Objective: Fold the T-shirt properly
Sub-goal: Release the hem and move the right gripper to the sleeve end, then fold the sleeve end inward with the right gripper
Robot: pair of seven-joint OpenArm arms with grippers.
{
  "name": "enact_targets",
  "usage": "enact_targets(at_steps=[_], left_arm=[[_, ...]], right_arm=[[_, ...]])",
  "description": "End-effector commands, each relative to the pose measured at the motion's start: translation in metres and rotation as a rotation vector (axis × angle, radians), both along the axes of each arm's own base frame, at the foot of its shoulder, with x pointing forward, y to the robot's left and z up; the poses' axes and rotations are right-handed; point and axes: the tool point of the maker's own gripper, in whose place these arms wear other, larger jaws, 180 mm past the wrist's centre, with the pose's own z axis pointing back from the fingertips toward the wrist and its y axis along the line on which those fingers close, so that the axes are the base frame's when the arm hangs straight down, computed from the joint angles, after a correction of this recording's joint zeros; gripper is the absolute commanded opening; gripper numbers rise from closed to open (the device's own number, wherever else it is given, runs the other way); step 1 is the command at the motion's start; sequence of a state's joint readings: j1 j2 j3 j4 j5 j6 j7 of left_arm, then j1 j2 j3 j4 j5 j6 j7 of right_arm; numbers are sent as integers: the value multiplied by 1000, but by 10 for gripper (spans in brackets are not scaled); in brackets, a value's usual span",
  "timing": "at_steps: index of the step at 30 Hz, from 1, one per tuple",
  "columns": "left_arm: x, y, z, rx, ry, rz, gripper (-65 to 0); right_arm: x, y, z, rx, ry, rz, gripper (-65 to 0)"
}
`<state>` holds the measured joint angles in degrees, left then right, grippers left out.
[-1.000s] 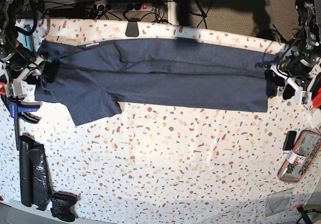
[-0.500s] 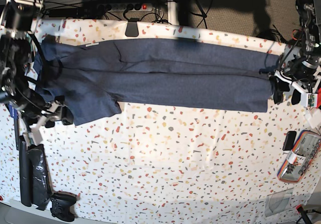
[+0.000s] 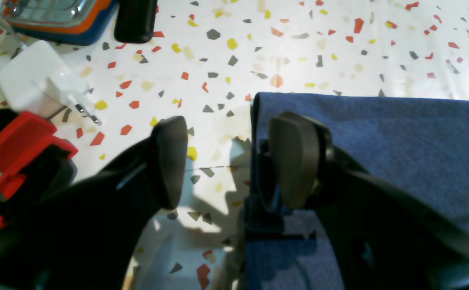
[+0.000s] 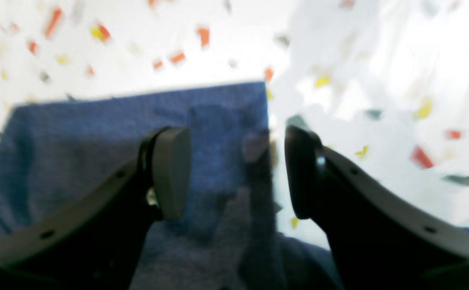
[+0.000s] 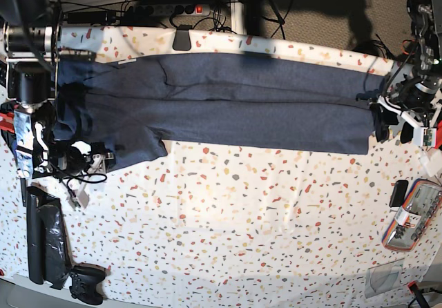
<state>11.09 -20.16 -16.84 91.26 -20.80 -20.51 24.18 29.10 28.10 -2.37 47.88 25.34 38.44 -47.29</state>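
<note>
The T-shirt (image 5: 228, 104) lies as a long band along the counter's (image 5: 262, 211) far edge. Left gripper (image 3: 234, 161) and right gripper (image 4: 234, 173), both wide, straddle opposite end hems; each should pinch every layer squarely before lifting.

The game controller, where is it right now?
In the base view, the black game controller lies at the table's bottom-left corner, just right of the black wrapped bundle.

Bright, even light; right wrist view blurred, washed-out; base edges warped.
</note>
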Motion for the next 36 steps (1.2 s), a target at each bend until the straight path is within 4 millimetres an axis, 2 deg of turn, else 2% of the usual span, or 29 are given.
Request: enact_targets(at_steps=[1,3,5,10,11,16,21,25,32,36], left_arm=[[8,4,18,7,-58,-3,-302],[8,4,18,7,-59,-3,-302],[8,4,18,8,-59,-3,-302],[8,4,17,7,-58,-3,-302],[8,4,17,8,-56,-4,-302],[6,4,12,10,-28,-4,-302],[6,4,12,10,-28,-4,-302],[6,4,12,11,-26,-4,-302],[6,4,12,11,-27,-4,-302],[6,4,12,11,-28,-4,-302]], right_arm=[[12,-8,15,-8,-31,-11,-316],[6,-10,6,-4,2,-22,-337],[1,-10,-1,1,28,-28,-389],[1,-3,-1,11,24,4,-621],[4,-5,2,7,8,4,-650],[27,-1,42,-26,-131,54,-650],[33,34,88,-29,-235,165,-650],[10,77,103,-4,-265,284,-650],[-65,139,97,76,-277,450,-650],[-102,160,90,105,-264,500,-650]])
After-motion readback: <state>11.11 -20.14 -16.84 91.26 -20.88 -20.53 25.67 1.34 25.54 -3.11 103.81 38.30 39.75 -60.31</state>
